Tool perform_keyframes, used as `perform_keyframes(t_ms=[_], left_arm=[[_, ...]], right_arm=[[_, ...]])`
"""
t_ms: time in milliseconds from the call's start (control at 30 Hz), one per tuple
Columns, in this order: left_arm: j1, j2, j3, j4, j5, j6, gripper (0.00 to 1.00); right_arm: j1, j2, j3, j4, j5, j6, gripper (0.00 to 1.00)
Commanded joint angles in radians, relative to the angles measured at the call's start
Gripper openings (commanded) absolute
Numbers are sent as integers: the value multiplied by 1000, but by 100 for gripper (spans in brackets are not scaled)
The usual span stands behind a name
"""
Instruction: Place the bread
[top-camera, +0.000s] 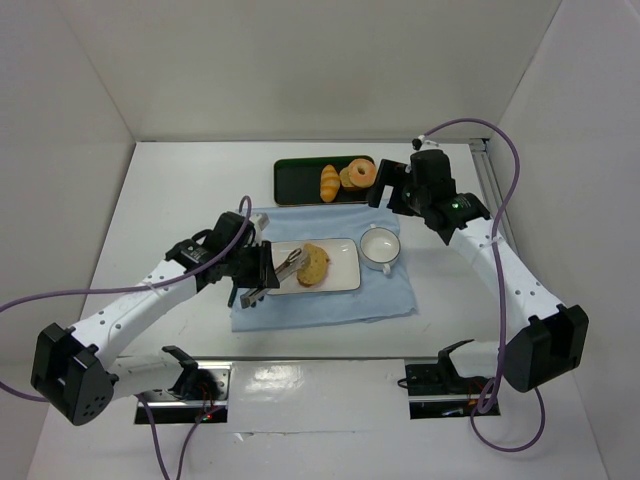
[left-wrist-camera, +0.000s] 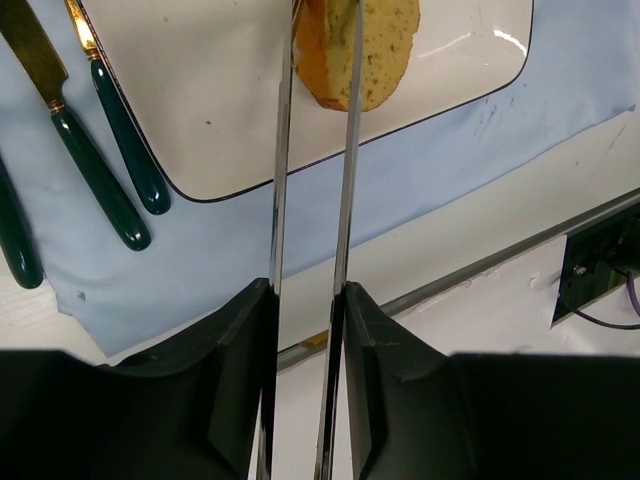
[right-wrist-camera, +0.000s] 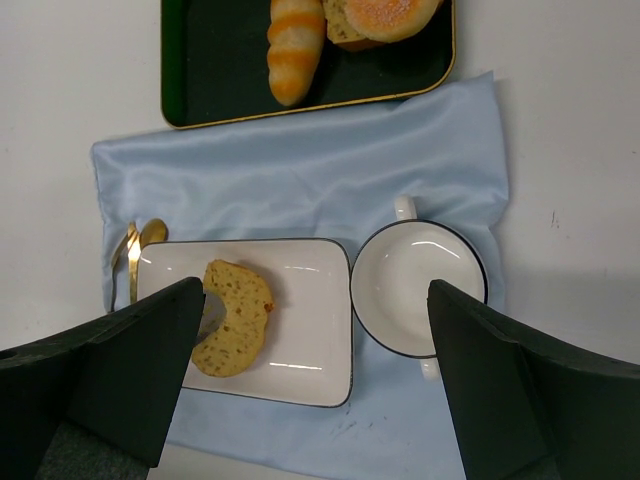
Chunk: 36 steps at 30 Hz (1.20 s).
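The bread (top-camera: 313, 265) lay on the plate (top-camera: 345, 278), straddled by tongs (left-wrist-camera: 345, 200) clenched in the left end effector (left-wrist-camera: 305, 300); only letting go seemed left. The right end effector (top-camera: 392, 185) gaped empty.

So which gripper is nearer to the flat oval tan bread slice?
Left. The left gripper is beside the bread slice, its metal tongs reaching it; the right gripper hangs by the dark tray.

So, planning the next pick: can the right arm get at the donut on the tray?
Probably yes: the right gripper hangs open right beside the donut, and nothing covers it on the tray.
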Motion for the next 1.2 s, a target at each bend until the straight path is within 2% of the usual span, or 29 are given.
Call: perform_keyframes(t_ms=[0,167,367,600,733,833,1000,1167], left_arm=[[-4,-26,42,5,-5,12,46],[-4,-35,42,5,-5,12,53],[-4,-26,53,-17,-25,23,55],[-4,-64,82,-98,-216,-8,56],[-4,-87,105,-127,-253,-8,57],[-4,-148,137,-127,-342,-8,57],[-4,-233,192,-127,-609,4,57],[84,-196,170,-116,-692,62,56]], right_arm=[[10,-26,0,38,0,-4,100],[10,-35,-11,38,0,-4,100],[10,-35,-11,38,0,-4,100],[10,-35,-11,38,0,-4,100],[10,-35,-11,47,-9,-4,100],[10,-35,-11,47,-9,-4,100],[10,-26,-11,47,-9,-4,100],[10,-35,-31,47,-9,-4,100]])
